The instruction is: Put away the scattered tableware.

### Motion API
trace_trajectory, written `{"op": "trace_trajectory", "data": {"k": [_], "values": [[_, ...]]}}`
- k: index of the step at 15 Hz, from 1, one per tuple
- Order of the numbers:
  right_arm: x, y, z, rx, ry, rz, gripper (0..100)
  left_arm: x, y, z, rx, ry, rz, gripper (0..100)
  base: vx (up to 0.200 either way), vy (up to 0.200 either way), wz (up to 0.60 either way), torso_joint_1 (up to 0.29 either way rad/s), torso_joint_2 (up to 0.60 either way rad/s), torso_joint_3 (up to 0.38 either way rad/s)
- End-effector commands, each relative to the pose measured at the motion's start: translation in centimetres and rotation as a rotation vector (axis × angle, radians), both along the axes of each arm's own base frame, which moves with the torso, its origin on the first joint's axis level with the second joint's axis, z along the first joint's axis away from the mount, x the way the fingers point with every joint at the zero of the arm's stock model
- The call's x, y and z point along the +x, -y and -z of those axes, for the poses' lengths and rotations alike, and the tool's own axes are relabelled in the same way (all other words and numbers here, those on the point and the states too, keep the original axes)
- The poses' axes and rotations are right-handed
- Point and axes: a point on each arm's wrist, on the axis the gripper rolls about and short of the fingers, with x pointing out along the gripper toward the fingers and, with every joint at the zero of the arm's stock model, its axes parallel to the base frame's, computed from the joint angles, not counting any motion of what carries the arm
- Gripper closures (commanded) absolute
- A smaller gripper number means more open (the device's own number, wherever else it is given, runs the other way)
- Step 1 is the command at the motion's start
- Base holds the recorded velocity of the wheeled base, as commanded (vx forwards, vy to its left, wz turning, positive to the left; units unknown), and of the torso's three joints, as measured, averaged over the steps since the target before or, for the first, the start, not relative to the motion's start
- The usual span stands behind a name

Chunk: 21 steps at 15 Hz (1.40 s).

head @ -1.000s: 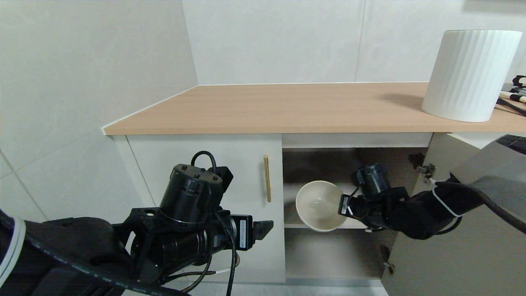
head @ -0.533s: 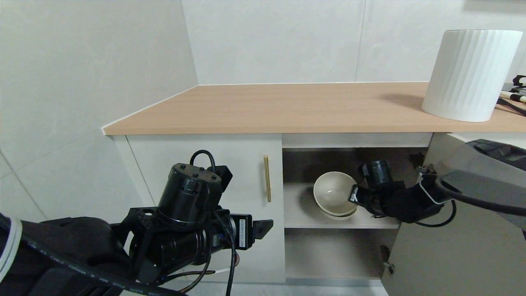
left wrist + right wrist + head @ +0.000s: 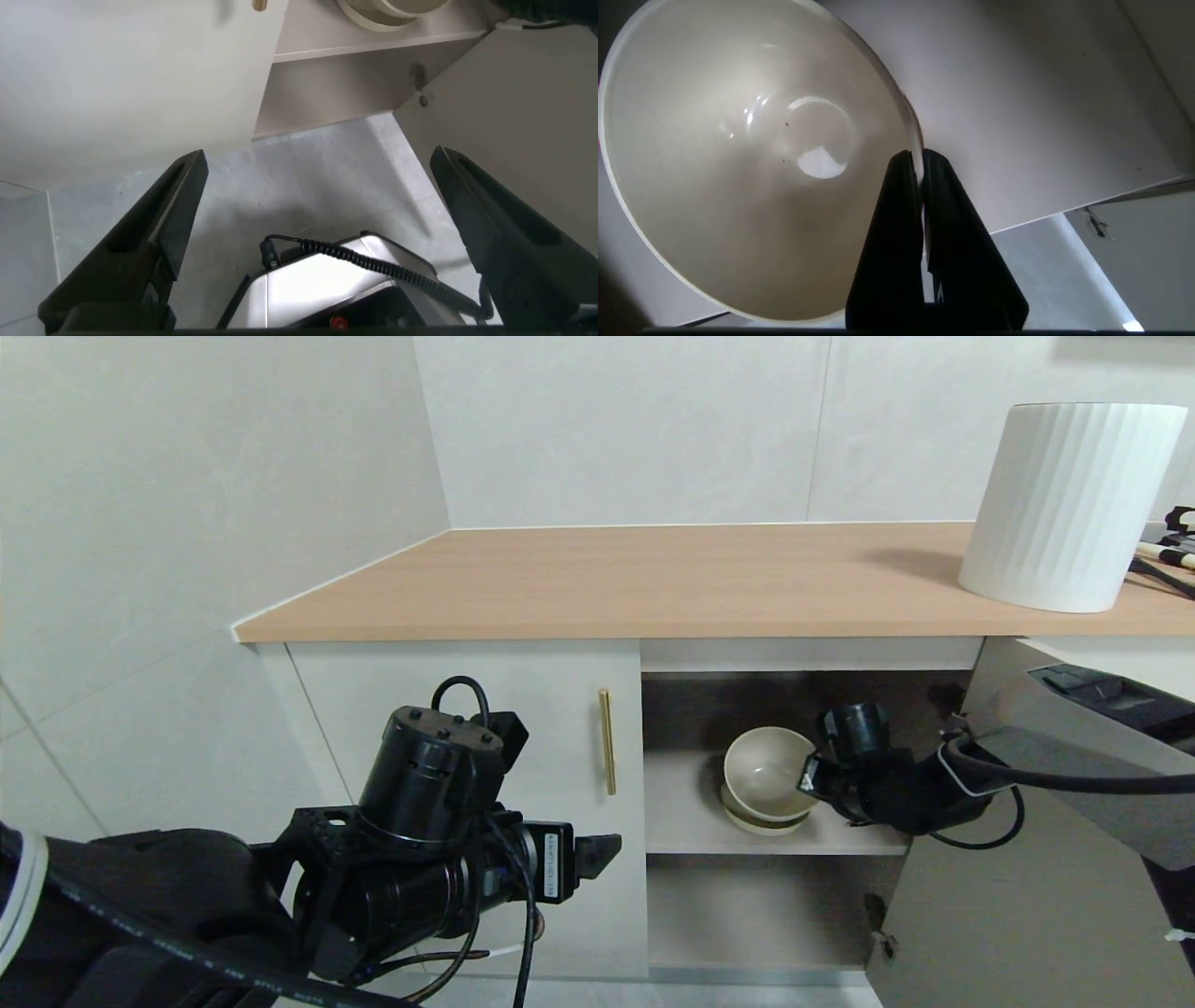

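Pinching the thin rim of a stiff, glossy, probably fragile bowl (image 3: 757,159) in the right gripper (image 3: 921,166), over a second bowl (image 3: 758,822); left gripper (image 3: 318,173) spread, empty.

The right wrist view cuts the bowl (image 3: 757,159) off on the side away from the fingers (image 3: 901,233), whose bases also run out of the picture. In the head view the right gripper (image 3: 808,782) hides those fingers behind its own wrist. Beneath the bowl, a second bowl (image 3: 747,819) shows just a sliver of rim. Small items (image 3: 1167,555) at the table (image 3: 597,583) edge are cropped and too small to name.
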Motion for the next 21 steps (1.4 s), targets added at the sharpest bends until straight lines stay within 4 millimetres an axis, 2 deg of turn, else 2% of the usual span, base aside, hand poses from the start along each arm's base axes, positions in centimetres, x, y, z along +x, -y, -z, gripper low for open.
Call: {"op": "trace_trajectory", "data": {"k": [1, 6, 7, 12, 14, 16, 18, 21], "values": [[0.1, 0.0, 0.3, -0.001, -0.003, -0.001, 100, 0.0, 0.0, 0.0, 0.001, 0.000, 0.000, 0, 0.000, 0.000, 0.00, 0.000, 0.00, 0.000], [0.1, -0.3, 0.5, -0.002, -0.008, -0.008, 100, 0.0, 0.0, 0.1, 0.002, -0.003, -0.001, 0, 0.000, 0.000, 0.00, 0.000, 0.00, 0.000], [0.1, -0.3, 0.8, -0.005, -0.013, -0.010, 0, 0.0, 0.0, 0.0, 0.001, -0.002, -0.001, 0, 0.000, 0.000, 0.00, 0.000, 0.00, 0.000], [-0.3, -0.8, 0.6, -0.005, -0.016, -0.023, 0, 0.0, 0.0, 0.1, 0.001, -0.002, -0.001, 0, 0.000, 0.000, 0.00, 0.000, 0.00, 0.000], [-0.9, -0.9, -0.2, -0.001, -0.017, -0.034, 0, 0.2, -0.3, -0.1, -0.002, 0.004, -0.014, 0, 0.000, 0.000, 0.00, 0.000, 0.00, 0.000], [-2.9, -1.4, -1.8, 0.008, -0.051, -0.085, 0, 0.0, -1.1, -1.3, -0.029, 0.036, -0.032, 0, 0.000, 0.000, 0.00, 0.000, 0.00, 0.000], [-7.3, -2.4, -4.2, 0.005, -0.131, -0.232, 0, -1.5, -2.3, -2.5, -0.043, 0.078, -0.025, 0, 0.000, 0.000, 0.00, 0.000, 0.00, 0.000], [-13.8, -1.9, -8.9, -0.034, -0.091, -0.394, 0, -4.3, -4.7, -3.9, -0.051, 0.140, -0.010, 0, 0.000, 0.000, 0.00, 0.000, 0.00, 0.000]]}}
